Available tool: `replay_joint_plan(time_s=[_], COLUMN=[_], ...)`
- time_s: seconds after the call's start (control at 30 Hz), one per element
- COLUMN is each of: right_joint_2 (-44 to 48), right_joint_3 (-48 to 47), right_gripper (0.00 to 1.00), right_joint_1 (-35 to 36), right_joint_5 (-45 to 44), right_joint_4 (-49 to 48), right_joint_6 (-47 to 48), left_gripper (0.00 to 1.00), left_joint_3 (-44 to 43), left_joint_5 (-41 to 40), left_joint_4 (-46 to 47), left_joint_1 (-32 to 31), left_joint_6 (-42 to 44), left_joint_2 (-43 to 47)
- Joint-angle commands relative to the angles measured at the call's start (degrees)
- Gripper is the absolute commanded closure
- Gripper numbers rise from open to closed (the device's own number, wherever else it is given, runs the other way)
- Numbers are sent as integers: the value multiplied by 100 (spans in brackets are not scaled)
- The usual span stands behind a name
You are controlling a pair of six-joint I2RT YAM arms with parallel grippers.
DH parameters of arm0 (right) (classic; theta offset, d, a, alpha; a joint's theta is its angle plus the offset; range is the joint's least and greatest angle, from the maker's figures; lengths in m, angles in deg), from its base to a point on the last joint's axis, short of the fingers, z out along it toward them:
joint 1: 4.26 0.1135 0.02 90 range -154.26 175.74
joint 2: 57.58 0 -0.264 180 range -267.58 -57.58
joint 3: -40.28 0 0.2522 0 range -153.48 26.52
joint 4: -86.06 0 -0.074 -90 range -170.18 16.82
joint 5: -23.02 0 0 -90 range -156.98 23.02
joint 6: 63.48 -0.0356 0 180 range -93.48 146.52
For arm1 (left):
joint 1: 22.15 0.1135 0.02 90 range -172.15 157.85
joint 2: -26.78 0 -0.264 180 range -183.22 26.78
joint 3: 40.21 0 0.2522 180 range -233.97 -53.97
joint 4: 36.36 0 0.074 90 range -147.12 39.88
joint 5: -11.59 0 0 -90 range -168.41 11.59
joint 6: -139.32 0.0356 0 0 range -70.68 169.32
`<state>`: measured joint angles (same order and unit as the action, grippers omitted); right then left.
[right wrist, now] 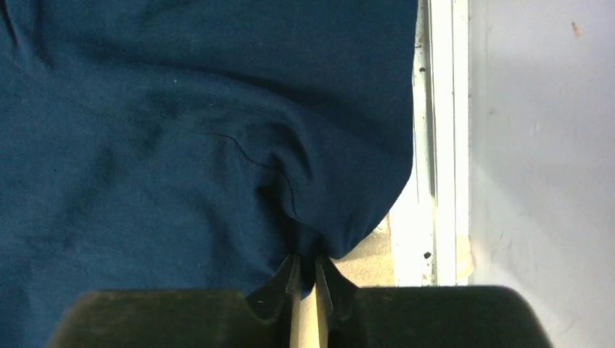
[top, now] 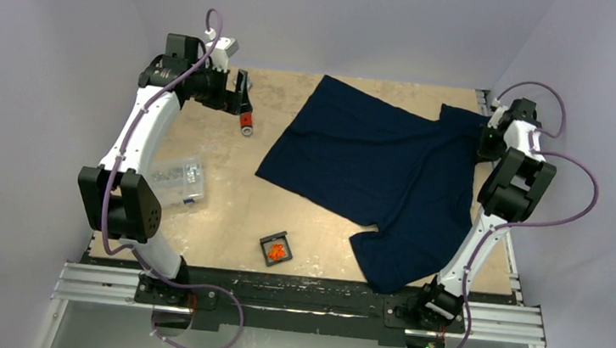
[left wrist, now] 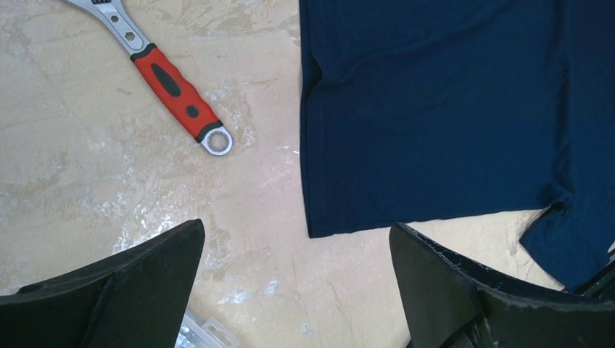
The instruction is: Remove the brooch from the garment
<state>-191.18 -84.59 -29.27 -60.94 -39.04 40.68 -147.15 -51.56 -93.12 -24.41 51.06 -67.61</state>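
So the right hand (right wrist: 305, 267) is squeezed narrow on a fold of the garment (top: 373, 172), right at its far right edge by the desk (top: 233, 209) rail. You can see the navy cloth puckering into the fingertips. My guess is it's pinning or tensioning the shirt so the fabric doesn't slide around.

The left hand (left wrist: 297, 290) is spread wide and holding nothing. It hangs above bare desk between the wrench (left wrist: 174, 87) and the shirt's hem, so it looks parked, not working.

I can't spot any ornament on the cloth in any view. The only orange speck that fits the brooch (top: 277, 252) sits in a little black tray (top: 263, 242) near the front of the desk, close to the hem but off the shirt. It's too small to be sure, though. If that's it, the removal is basically done, and the pinch on the cloth is just leftover holding.
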Motion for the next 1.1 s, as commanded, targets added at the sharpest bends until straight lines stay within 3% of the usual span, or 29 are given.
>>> replay_joint_plan(time_s=[0.0, 0.2, 0.33, 0.57, 0.67, 0.93, 1.07], right_joint_2=[56, 128, 215, 265, 269, 287, 293], right_joint_3=[167, -295, -510, -343, -258, -244, -251], right_gripper=[97, 100, 100, 100, 100, 100, 100], right_joint_1=[-4, -17, -14, 4, 0, 4, 5], right_joint_5=[-412, -1032, -1273, -1309, -1290, -1157, -1093], right_joint_4=[70, 143, 148, 159, 117, 121, 130], right_joint_6=[125, 605, 1081, 1448, 1459, 1446, 1439], left_gripper=[0, 0, 1, 23, 28, 29, 28], left_joint_3=[-305, -226, -323, -1773, -2051, -2963, -2521], left_joint_5=[41, 77, -13, -1155, -1447, -2835, -3374], left_joint_4=[19, 41, -88, -1090, -948, -300, 281], left_joint_1=[61, 67, -128, -1314, -1764, -2430, -2621], left_joint_6=[31, 102, 755, 2735, 3244, 3800, 4491], left_joint_2=[-44, -40, -142, -1454, -2006, -3559, -3774])
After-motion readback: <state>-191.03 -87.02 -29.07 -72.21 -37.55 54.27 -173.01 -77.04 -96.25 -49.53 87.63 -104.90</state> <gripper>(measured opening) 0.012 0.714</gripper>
